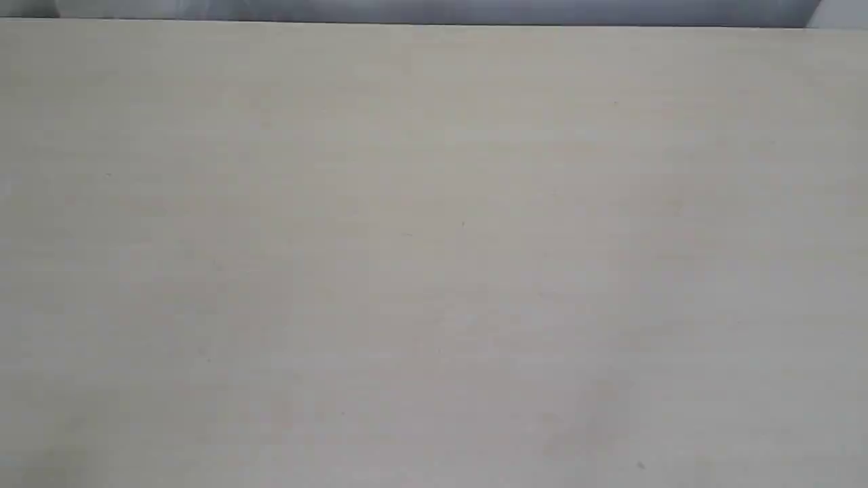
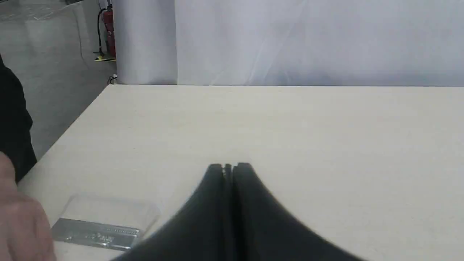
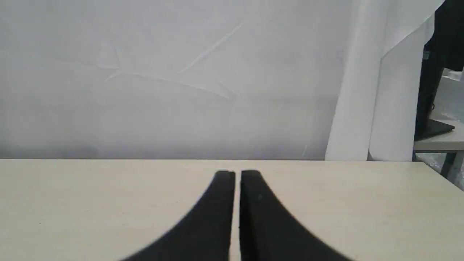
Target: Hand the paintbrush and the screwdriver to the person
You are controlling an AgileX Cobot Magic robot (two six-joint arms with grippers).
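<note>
In the left wrist view the paintbrush [image 2: 96, 232] lies flat on the table. Only its silver ferrule and pale bristles show; the handle runs out of the picture. A blurred bare hand of the person [image 2: 21, 224] is right beside the ferrule, at the table's edge; whether it touches the brush I cannot tell. My left gripper [image 2: 229, 167] hovers over the table a short way from the brush, shut and empty. My right gripper [image 3: 235, 174] is shut with only a hairline gap, holding nothing. The screwdriver is out of view. The exterior view shows neither gripper.
The pale wooden table [image 1: 434, 257] fills the exterior view. A white backdrop [image 3: 181, 79] hangs behind its far edge. A dark sleeve [image 2: 12, 123] stands at the table's side. A red fire extinguisher [image 2: 108, 32] is on the floor beyond the table's corner.
</note>
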